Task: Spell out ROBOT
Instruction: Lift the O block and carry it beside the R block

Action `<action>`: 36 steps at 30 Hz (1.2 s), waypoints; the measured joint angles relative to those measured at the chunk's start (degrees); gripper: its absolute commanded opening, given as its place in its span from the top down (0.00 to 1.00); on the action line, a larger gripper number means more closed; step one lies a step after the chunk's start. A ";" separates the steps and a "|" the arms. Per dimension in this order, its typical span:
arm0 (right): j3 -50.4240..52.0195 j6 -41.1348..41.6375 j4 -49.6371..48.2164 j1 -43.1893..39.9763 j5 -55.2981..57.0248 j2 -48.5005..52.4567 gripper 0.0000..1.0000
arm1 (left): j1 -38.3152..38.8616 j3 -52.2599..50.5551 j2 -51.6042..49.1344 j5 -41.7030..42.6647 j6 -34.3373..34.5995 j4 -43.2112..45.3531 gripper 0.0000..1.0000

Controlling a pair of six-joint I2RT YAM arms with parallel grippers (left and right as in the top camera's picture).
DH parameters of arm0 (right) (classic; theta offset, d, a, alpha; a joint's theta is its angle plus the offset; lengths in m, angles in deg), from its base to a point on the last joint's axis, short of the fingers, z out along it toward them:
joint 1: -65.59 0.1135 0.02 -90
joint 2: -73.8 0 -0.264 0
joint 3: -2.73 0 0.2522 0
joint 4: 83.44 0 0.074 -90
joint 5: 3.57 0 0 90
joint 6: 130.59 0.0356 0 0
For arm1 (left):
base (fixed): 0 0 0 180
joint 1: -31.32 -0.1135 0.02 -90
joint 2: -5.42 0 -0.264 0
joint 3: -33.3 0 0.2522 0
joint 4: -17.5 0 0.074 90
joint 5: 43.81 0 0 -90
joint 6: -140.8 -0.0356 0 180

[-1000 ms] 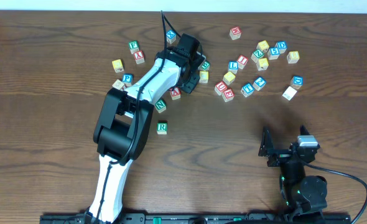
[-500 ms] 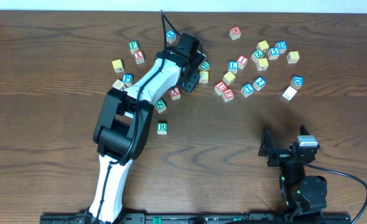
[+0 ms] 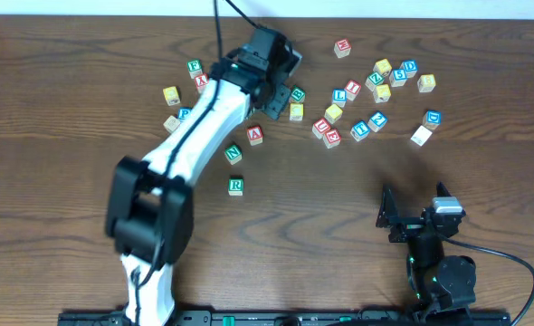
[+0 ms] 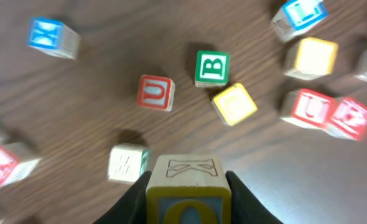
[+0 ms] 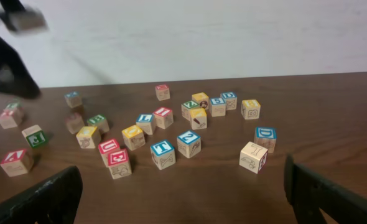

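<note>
Yellow-faced cube (image 4: 187, 173) clenched in left gripper (image 4: 188, 200), held above bench (image 3: 339, 244) | right gripper (image 5: 183, 194) released, idle | step: fetch first O | next: lower it just beside green R cube (image 3: 236, 186), letter face up, then release.

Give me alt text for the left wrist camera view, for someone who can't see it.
The left gripper clamps a yellow-faced cube over the wooden table. Beyond it lie a green B cube, a red U cube and a second yellow cube.
</note>
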 measured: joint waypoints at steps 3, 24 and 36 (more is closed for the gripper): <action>0.00 0.00 -0.02 0.00 0.02 0.00 0.01 | 0.00 0.00 5.60 0.00 1.16 -4.15 0.89; 0.00 0.00 -0.04 0.00 0.04 0.02 0.01 | -0.07 -13.70 41.77 -1.53 22.40 -26.25 0.92; 0.00 0.00 -0.02 0.00 0.02 0.02 0.01 | -0.07 -44.83 43.50 0.68 32.72 -1.33 0.92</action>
